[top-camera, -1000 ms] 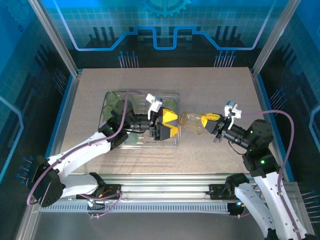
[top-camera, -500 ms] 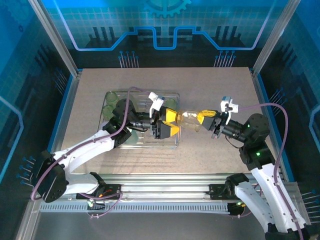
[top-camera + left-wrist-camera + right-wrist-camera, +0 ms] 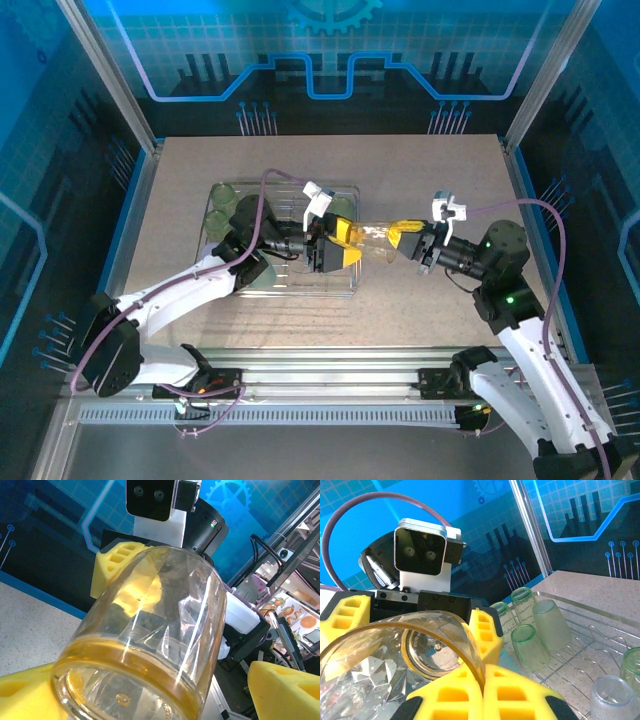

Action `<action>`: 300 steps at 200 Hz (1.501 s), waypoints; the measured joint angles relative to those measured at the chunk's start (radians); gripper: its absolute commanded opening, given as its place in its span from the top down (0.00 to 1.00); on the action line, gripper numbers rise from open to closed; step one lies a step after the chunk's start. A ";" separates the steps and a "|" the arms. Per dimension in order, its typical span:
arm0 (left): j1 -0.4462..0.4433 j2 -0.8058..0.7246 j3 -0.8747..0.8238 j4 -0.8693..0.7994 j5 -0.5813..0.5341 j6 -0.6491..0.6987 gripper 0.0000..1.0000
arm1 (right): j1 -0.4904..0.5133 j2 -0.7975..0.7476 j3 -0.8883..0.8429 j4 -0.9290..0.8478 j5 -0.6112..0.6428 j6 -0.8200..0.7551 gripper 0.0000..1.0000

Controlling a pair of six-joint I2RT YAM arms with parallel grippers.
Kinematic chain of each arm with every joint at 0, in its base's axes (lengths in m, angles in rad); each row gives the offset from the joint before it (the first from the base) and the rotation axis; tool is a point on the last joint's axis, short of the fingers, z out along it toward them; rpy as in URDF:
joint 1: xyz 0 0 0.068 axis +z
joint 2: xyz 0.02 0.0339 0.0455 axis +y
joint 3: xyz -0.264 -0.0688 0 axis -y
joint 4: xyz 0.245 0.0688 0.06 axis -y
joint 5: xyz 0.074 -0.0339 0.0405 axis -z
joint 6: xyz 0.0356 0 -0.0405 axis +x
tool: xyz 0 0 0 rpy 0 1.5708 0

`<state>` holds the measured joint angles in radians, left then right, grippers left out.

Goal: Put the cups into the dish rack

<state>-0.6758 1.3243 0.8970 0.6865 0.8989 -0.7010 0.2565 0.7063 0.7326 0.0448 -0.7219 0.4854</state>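
An amber-tinted clear cup (image 3: 375, 238) hangs on its side above the right edge of the dish rack (image 3: 280, 290). My right gripper (image 3: 405, 237) is shut on its rim, the wall pinched between the yellow pads (image 3: 482, 675). My left gripper (image 3: 340, 245) is open, its yellow fingers (image 3: 280, 690) on either side of the cup's base (image 3: 150, 630); a gap shows on one side. Through the cup's mouth (image 3: 395, 645) I see its bottom and the left gripper behind it. Several green cups (image 3: 527, 645) stand in the rack (image 3: 600, 645).
More green cups (image 3: 222, 192) sit at the rack's far left corner and one (image 3: 340, 205) behind the left gripper. A frosted clear cup (image 3: 615, 697) stands upside down in the rack. Bare tabletop (image 3: 430, 170) lies right of and behind the rack.
The right gripper has carried the amber cup leftward until its base lies between the left gripper's fingers. The left fingers have narrowed toward the cup.
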 measured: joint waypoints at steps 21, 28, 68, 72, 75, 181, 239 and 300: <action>0.001 0.002 0.000 -0.001 0.001 -0.005 0.17 | 0.003 0.014 0.000 0.001 -0.006 -0.004 1.00; 0.002 0.003 0.000 -0.001 0.002 -0.007 0.19 | 0.006 0.021 0.001 0.002 -0.009 -0.004 1.00; 0.004 0.030 0.012 -0.011 0.022 -0.018 0.34 | 0.024 0.050 0.006 0.000 -0.019 -0.011 1.00; 0.005 0.032 0.014 -0.011 0.024 -0.019 0.36 | 0.024 0.051 0.008 0.000 -0.019 -0.012 1.00; 0.006 0.034 0.016 -0.012 0.026 -0.023 0.38 | 0.024 0.053 0.009 0.000 -0.018 -0.013 1.00; -0.001 0.046 0.082 -0.170 0.010 0.050 0.95 | 0.047 0.064 0.055 -0.148 0.084 -0.087 0.57; -0.012 0.016 0.169 -0.584 -0.286 0.260 1.00 | 0.050 0.061 0.072 -0.354 0.382 -0.159 0.41; -0.011 0.097 0.367 -1.003 -0.649 0.329 1.00 | 0.037 -0.014 0.068 -0.476 0.690 -0.180 0.35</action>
<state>-0.6872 1.4208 1.2636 -0.3161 0.2504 -0.3721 0.2932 0.6926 0.8001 -0.4309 -0.0319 0.3050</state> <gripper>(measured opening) 0.577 0.642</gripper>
